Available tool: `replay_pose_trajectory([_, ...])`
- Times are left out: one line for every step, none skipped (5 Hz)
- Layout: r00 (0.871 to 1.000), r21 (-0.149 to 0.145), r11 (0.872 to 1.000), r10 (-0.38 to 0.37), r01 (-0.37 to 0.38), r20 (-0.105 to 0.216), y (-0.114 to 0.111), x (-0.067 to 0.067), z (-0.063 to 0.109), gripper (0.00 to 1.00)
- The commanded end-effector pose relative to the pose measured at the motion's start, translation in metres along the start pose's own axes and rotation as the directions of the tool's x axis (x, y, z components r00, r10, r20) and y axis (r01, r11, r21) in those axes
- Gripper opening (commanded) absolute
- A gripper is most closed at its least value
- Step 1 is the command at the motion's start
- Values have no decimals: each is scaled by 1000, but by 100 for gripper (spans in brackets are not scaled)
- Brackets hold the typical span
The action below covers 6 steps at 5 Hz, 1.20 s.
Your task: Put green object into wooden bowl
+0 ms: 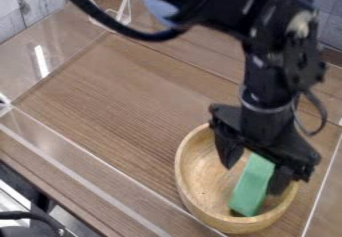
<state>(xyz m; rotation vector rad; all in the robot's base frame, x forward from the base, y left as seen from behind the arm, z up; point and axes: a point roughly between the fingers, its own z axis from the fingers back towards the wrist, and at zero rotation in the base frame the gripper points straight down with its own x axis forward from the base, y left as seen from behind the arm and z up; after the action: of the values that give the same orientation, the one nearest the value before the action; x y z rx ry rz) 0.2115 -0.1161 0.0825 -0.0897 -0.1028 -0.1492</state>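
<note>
The green object (pixel 254 187), a flat bright green block, lies inside the wooden bowl (pixel 198 186) at the lower right of the table, leaning toward the bowl's right side. My black gripper (pixel 262 161) hangs straight down just above it, jaws open wide, one finger (pixel 225 141) to the block's left and the other to its right. Neither finger presses on the block, and its upper end is partly hidden by the gripper. The black arm reaches in from the top of the picture.
The bowl sits on a wood-grain tabletop (pixel 120 91) enclosed by low clear plastic walls (pixel 54 141). A clear wall edge runs close to the bowl's right side (pixel 329 181). Open tabletop stretches left of the bowl.
</note>
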Motion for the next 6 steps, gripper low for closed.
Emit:
replay_pose_trajectory([998, -24, 999, -25, 27, 63, 3, 17, 24, 100])
replay_pose_trajectory([997, -29, 998, -51, 53, 63, 17, 23, 7, 100])
replay_pose_trajectory([995, -33, 996, -82, 84, 52, 26, 25, -8, 100])
replay_pose_trajectory([998, -35, 999, -35, 37, 56, 29, 22, -4, 100])
replay_pose_trajectory([998, -32, 999, 9, -7, 64, 32, 19, 1, 100])
replay_pose_trajectory([997, -34, 999, -3, 6, 72, 34, 23, 6, 100])
